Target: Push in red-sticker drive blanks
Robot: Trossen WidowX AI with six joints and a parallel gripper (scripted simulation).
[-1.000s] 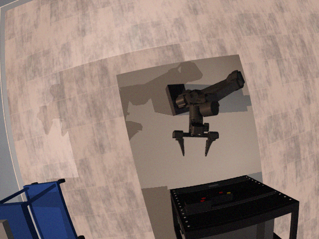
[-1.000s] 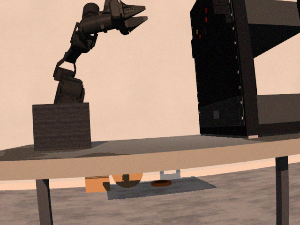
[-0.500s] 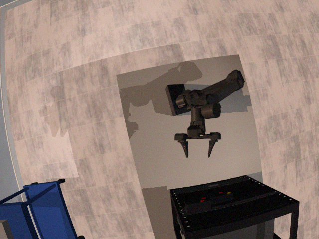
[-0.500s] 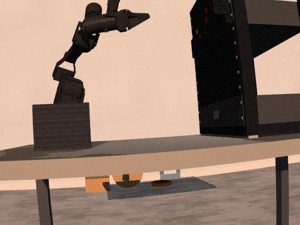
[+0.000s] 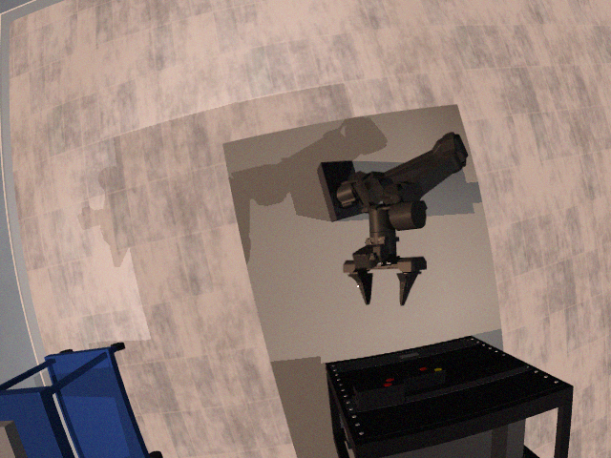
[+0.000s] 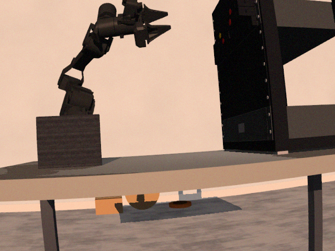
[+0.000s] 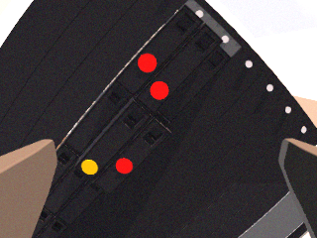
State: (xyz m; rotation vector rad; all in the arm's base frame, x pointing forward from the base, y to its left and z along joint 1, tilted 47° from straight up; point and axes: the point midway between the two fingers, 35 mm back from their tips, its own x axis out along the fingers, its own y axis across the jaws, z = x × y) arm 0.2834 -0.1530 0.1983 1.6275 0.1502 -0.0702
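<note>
The tall black metal rack (image 5: 493, 419) (image 6: 280, 107) is standing on the pale-topped bench (image 5: 305, 315) (image 6: 162, 175), its storage chassis carrying three round red stickers (image 5: 421, 365) (image 6: 230, 22) (image 7: 159, 90) and one yellow sticker (image 5: 438, 369) (image 6: 220, 35) (image 7: 89, 167). An off-centre push could tip the rack or catch the yellow-marked blank, whose protrusion is hard to judge. The dark two-fingered claw (image 5: 385, 303) (image 6: 169, 20) (image 7: 170, 152) is hanging wide open, touching and holding nothing.

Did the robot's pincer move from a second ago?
Yes. In the top view, the pincer shifted toward the picture's right and slightly nearer the rack, which stayed put. It also twisted.
</note>
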